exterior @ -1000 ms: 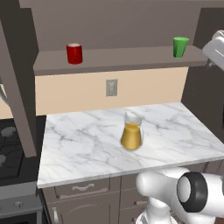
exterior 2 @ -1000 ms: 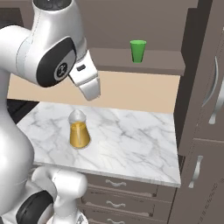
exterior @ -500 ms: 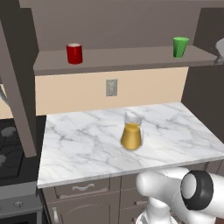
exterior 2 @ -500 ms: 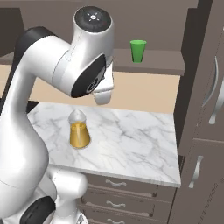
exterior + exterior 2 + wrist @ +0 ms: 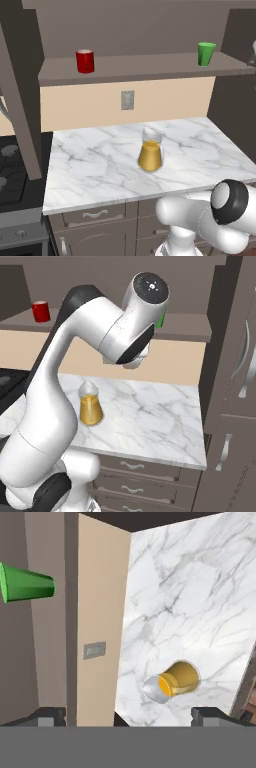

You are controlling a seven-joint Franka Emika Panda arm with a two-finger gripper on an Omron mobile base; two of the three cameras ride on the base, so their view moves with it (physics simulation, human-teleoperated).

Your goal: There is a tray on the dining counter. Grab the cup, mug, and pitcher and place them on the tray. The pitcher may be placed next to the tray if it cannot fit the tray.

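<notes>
The arm (image 5: 95, 341) has swung up across the right base view and now blocks most of the green cup (image 5: 206, 53) there, so the first pick looks like that cup. The pitcher (image 5: 150, 156) stands mid-surface (image 5: 95, 160) with open marble all round, the mug (image 5: 85, 61) sits far along the shelf (image 5: 145, 67), and the fingers (image 5: 127, 714) gape wide and empty.

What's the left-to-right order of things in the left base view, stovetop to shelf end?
Stovetop → red mug → wall outlet → pitcher → green cup.
</notes>
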